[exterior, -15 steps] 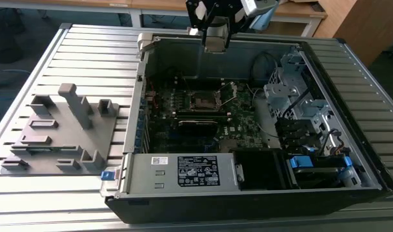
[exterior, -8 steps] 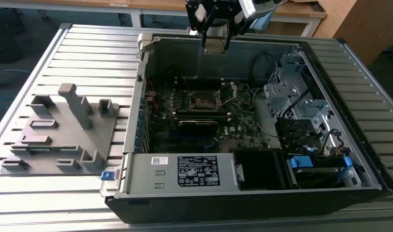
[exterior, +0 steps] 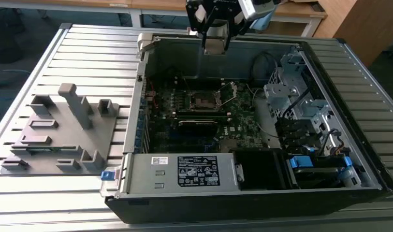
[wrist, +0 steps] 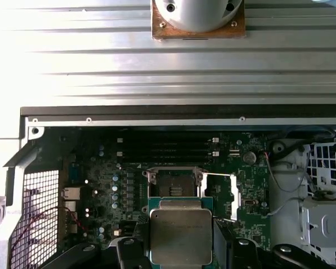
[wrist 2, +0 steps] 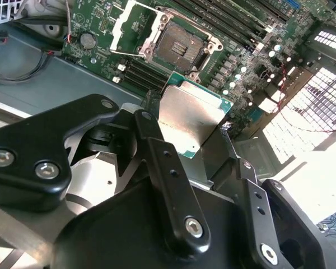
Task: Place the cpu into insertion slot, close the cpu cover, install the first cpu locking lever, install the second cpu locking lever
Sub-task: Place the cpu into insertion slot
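Note:
My gripper is shut on the cpu, a flat square chip with a silver-grey top, and holds it high over the motherboard of the open computer case. Both wrist views show the cpu between the black fingers, still well above the board. On the green motherboard lies the insertion slot, bare, with a dark middle. Beside it the cpu cover stands swung open on its hinge.
A grey fixture plate with upright blocks lies on the slatted table at the exterior view's left. Inside the case are the power supply at the front, drive cages and cables at the right, and long memory slots near the socket.

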`<state>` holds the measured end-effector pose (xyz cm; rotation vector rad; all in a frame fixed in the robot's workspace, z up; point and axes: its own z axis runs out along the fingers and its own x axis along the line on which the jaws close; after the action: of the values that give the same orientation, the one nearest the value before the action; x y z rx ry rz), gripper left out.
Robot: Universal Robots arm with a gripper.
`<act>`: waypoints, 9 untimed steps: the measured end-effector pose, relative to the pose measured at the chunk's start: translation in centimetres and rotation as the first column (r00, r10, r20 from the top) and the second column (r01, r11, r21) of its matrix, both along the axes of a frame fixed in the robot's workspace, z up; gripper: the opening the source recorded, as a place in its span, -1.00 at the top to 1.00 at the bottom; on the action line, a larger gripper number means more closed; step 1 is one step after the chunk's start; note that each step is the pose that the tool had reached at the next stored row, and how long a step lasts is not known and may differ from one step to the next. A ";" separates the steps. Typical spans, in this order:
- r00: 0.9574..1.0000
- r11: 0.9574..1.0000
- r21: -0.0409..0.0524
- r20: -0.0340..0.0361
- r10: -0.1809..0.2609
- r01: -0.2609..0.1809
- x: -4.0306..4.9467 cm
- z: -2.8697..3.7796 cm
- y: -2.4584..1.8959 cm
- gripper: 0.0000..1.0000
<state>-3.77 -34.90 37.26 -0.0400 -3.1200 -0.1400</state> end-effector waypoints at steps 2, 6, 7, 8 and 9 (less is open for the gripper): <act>1.000 1.000 0.000 0.000 0.000 0.000 0.00 -0.04 0.00 -0.08; 1.000 1.000 0.000 0.000 0.000 0.000 0.00 -0.08 0.00 -0.08; 1.000 1.000 0.000 0.000 0.000 0.000 0.00 -0.12 0.00 -0.08; 1.000 1.000 0.000 0.000 0.000 0.000 0.00 -0.18 0.00 -0.08; 1.000 1.000 0.000 0.000 0.000 0.000 0.00 -0.25 0.00 -0.08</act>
<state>-3.77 -34.90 37.01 -0.0400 -3.1200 -0.1402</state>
